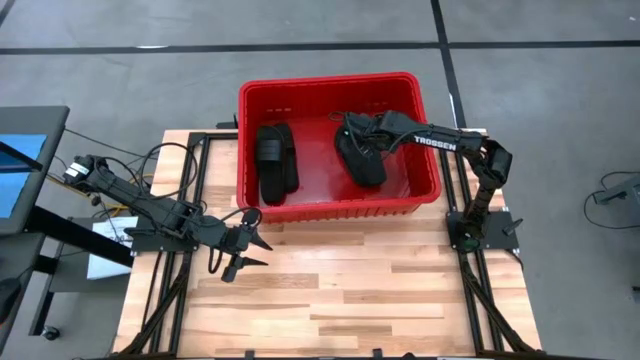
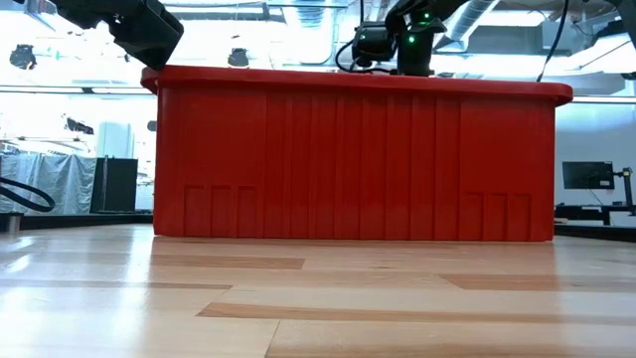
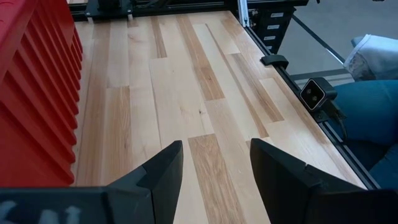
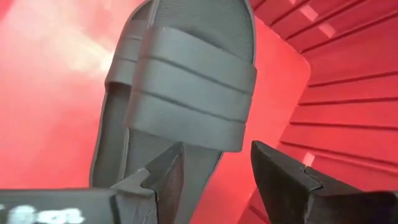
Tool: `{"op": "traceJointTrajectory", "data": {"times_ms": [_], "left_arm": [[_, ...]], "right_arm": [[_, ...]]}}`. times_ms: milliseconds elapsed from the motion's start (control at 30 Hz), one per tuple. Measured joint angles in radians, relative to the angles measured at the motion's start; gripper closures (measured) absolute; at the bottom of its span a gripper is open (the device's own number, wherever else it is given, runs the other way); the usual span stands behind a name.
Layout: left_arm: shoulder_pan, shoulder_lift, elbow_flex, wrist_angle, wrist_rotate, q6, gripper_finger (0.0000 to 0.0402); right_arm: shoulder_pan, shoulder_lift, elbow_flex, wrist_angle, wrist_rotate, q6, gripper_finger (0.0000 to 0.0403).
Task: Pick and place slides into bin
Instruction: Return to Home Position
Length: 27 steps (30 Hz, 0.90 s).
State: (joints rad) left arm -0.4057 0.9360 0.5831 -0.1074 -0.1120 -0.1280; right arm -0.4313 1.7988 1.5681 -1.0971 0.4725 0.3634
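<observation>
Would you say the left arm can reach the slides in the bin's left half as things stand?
Probably, but not straight in: the left gripper sits open outside the bin, whose near wall stands between it and those slides. Going over the rim looks clear.

My surface (image 1: 330, 300) is a wooden top of long planks, pale and brown strips laid side by side. The red bin (image 1: 340, 212) stands directly on it at 12 o'clock, and in the low view its base sits flat on the wood. Black frame rails (image 1: 160, 300) lie along the 9 o'clock side, with matching ones along the 3 o'clock side.
</observation>
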Motion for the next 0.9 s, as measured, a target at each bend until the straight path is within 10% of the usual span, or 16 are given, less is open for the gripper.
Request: {"op": "traceJointTrajectory", "data": {"times_ms": [900], "left_arm": [[0.0,0.0,0.0,0.0,0.0,-0.017,0.0223]], "right_arm": [[0.019,0.0,0.066,-0.073,0.0,-0.024,0.0227]]}}
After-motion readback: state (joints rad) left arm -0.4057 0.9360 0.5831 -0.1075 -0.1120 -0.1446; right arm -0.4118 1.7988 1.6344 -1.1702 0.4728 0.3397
